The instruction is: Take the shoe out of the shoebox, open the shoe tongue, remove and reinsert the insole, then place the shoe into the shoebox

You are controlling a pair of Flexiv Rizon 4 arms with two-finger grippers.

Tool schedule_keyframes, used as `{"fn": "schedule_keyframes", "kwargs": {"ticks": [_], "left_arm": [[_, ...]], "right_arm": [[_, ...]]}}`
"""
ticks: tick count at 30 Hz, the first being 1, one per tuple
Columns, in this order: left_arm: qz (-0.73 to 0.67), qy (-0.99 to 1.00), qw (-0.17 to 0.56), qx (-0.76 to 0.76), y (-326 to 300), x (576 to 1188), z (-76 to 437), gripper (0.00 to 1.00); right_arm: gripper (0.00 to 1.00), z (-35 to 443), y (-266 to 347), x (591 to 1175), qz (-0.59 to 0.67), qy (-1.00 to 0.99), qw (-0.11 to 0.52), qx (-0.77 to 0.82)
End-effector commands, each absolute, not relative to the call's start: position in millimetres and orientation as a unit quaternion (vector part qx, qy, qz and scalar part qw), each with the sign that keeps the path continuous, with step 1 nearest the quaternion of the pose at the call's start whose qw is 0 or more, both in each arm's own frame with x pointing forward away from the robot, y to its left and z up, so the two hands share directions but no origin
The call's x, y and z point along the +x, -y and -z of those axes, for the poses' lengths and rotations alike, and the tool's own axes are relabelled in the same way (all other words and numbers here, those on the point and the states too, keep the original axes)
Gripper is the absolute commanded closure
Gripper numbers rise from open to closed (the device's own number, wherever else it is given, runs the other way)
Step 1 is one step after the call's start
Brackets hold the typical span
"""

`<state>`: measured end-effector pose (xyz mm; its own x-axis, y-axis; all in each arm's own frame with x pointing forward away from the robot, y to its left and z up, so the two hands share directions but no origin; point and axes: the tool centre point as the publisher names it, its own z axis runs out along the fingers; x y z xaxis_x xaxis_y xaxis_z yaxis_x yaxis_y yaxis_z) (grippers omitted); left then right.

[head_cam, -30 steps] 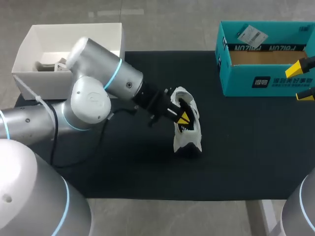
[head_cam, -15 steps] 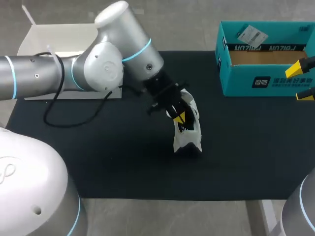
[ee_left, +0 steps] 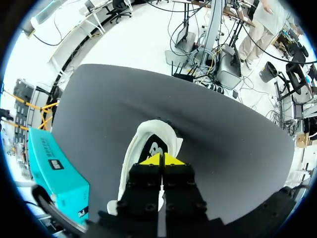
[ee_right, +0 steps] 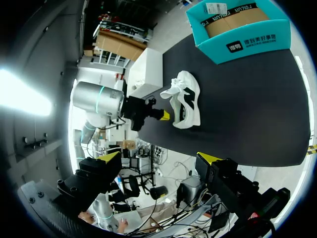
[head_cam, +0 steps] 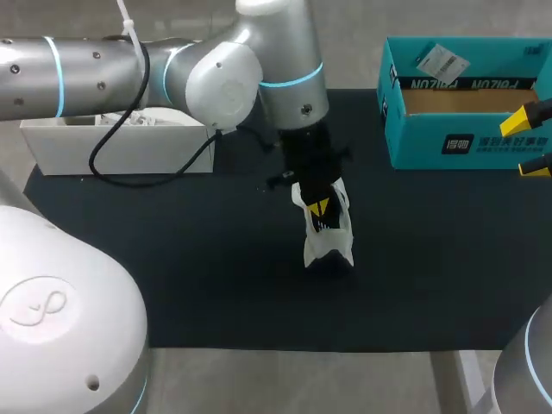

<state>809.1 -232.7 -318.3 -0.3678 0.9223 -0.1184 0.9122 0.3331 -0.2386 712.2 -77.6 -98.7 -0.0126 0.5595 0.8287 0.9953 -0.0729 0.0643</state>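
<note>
your left gripper (head_cam: 319,207) has tips pressed together at the opening of the white shoe (head_cam: 329,240), which sits mid-table on the black mat (head_cam: 172,259). your right gripper (head_cam: 530,142) is spread wide near the teal shoebox (head_cam: 414,138).

We look down on a black-topped table (head_cam: 198,276); near its middle rests a white shoe (head_cam: 329,235) with black trim, directly on the dark surface. At the far right corner stands an open teal shoebox (head_cam: 466,142), well apart from the shoe; at the far left corner sits an open white box (head_cam: 116,148), also well apart from it
</note>
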Motion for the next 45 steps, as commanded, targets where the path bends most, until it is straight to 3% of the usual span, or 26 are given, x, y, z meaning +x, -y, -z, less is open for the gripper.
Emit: {"fn": "schedule_keyframes", "kwargs": {"ticks": [1,6,33,45], "left_arm": [[-0.06,0.805,0.052,-0.588,245.6,812.6,331.9,1.0],[0.011,0.794,0.035,-0.607,250.0,818.2,349.7,1.0],[0.016,0.764,-0.012,-0.645,259.2,823.0,420.7,1.0],[-0.035,0.737,-0.037,-0.673,266.2,817.0,374.7,1.0]], "right_arm": [[0.0,99.2,77.2,711.6,0.363,0.611,0.299,-0.636],[0.0,99.2,77.2,711.6,0.363,0.611,0.299,-0.636],[0.0,99.2,77.2,711.6,0.363,0.611,0.299,-0.636],[0.0,99.2,77.2,711.6,0.363,0.611,0.299,-0.636]]}}
